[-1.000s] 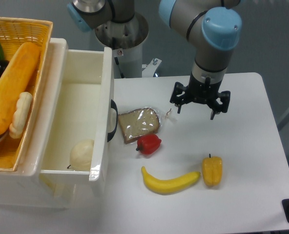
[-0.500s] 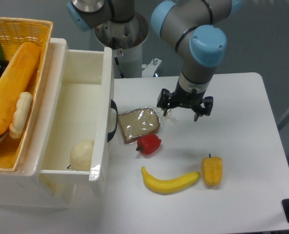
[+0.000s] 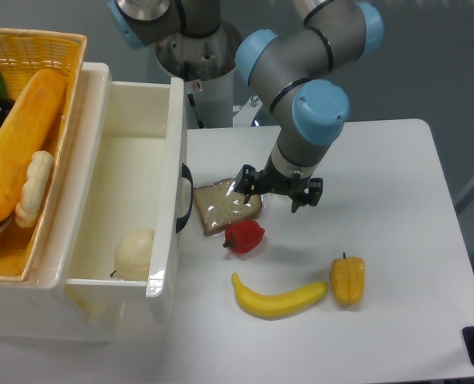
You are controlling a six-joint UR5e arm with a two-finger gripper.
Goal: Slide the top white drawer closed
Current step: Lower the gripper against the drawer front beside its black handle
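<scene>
Tool (image 3: 274, 193) spread above bread slice (image 3: 227, 205); top white drawer (image 3: 133, 192) open, handle near bread.

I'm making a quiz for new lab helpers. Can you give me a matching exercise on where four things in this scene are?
Things:
1. Cream ball
2. Bread slice
3. Banana
4. Long loaf

Places:
A. In the wicker basket
B. On the table, just left of the yellow pepper
C. Inside the open top drawer
D. On the table, partly under the gripper

Pairs: 1-C, 2-D, 3-B, 4-A
</scene>
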